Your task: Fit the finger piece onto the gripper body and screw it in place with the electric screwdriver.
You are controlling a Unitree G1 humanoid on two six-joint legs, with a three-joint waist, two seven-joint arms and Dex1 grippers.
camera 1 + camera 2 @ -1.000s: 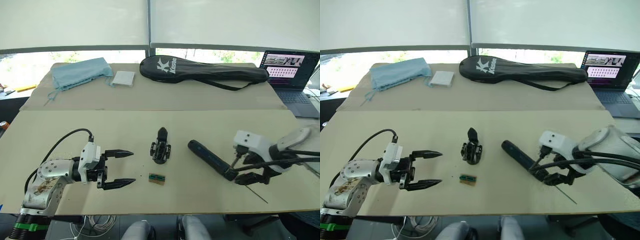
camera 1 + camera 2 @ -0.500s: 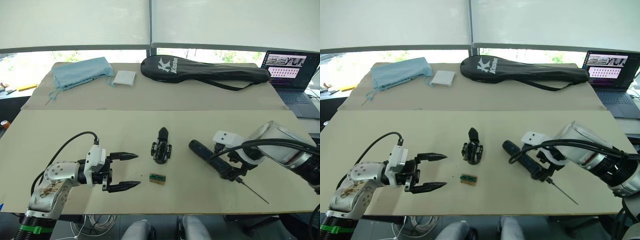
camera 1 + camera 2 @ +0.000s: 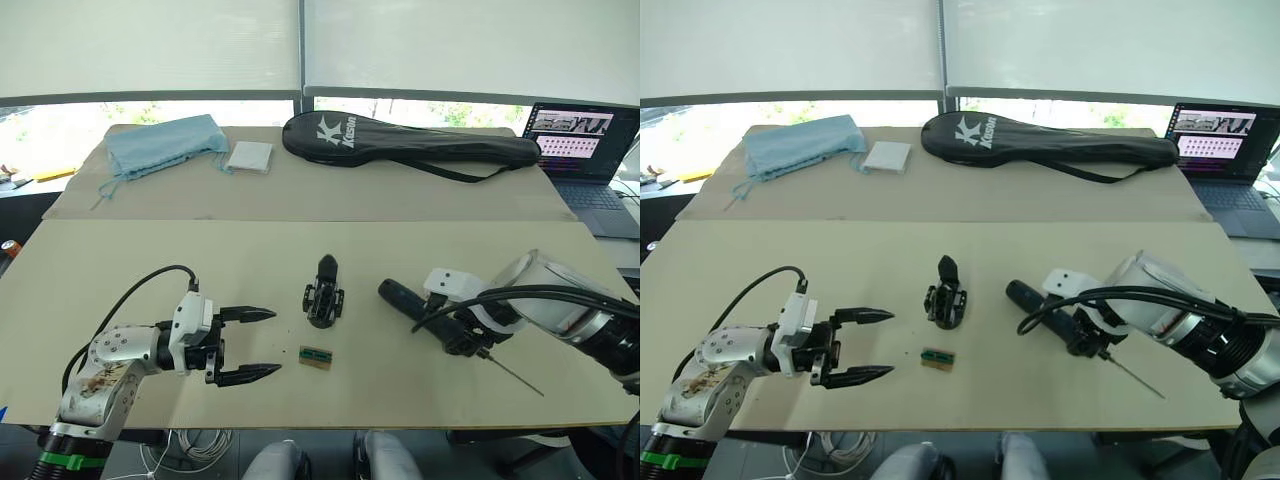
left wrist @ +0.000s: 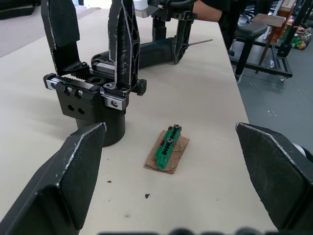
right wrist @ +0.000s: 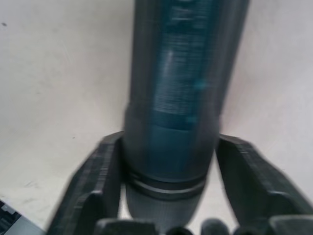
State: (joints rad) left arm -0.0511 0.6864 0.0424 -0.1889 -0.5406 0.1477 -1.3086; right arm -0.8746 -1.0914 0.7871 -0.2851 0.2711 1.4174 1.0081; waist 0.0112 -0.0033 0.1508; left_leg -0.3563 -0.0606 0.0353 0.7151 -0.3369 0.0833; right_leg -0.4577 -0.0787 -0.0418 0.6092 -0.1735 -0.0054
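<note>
The gripper body [image 3: 322, 296] stands upright at the table's middle; in the left wrist view two black fingers rise from the gripper body [image 4: 93, 103]. A loose finger piece is out of view. To its right the electric screwdriver [image 3: 412, 306] lies flat, with its thin bit [image 3: 518, 378] pointing at the front right edge. My right gripper [image 3: 464, 338] is shut on the electric screwdriver [image 5: 181, 93] near its bit end, one finger [image 5: 105, 181] on each side. My left gripper [image 3: 272, 342] hovers open left of the gripper body, holding nothing.
A small green-and-tan block [image 3: 315, 357] lies just in front of the gripper body. Along the back lie a black racket bag [image 3: 400, 140], a blue cloth [image 3: 160, 140] and a white pad [image 3: 248, 156]. A laptop [image 3: 585, 150] sits at the back right.
My right gripper came in from the bit end and closed around the screwdriver, whose bit swung slightly. My left gripper edged a little toward the gripper body.
</note>
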